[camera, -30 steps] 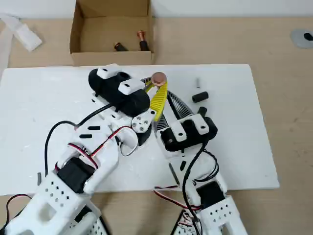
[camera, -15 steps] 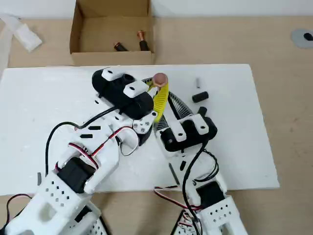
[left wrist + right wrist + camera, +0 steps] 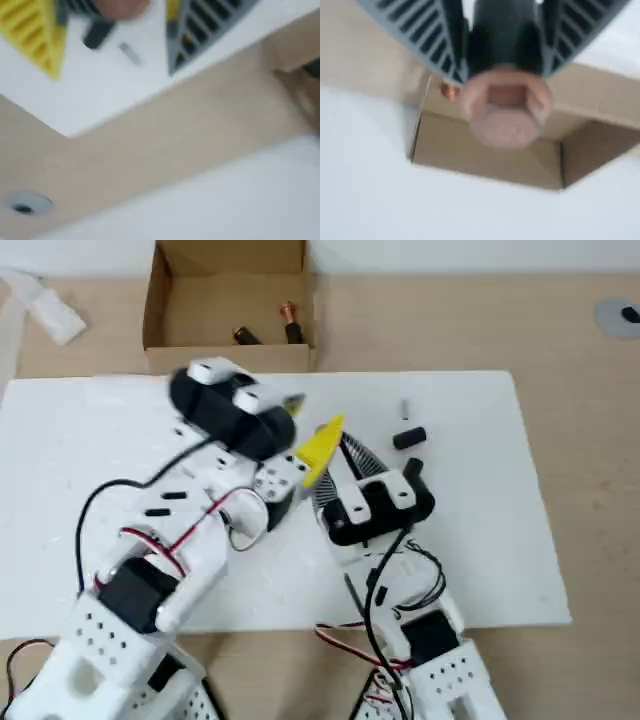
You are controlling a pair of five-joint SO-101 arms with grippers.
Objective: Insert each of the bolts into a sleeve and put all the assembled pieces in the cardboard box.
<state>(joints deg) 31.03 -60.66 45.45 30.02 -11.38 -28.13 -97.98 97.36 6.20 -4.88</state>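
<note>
Pinching the black sleeve [image 3: 502, 35], copper-headed bolt [image 3: 506, 107] seated in it, between both grey fingers [image 3: 415, 30], the right gripper [image 3: 504, 72] hangs on the near side of the cardboard box [image 3: 485, 150]; the left gripper [image 3: 110, 60] gapes, holding nothing.

- A robotics workbench, likely in a lab or office.
- Light wooden desk [image 3: 450, 330] with a round cable port [image 3: 618, 317], partly covered by a white board [image 3: 480, 540].
- One white robot arm [image 3: 150, 580] and a second arm [image 3: 430, 640], wires exposed, stand at its near edge.
- A cardboard box [image 3: 153, 310] sits on the desk.
</note>
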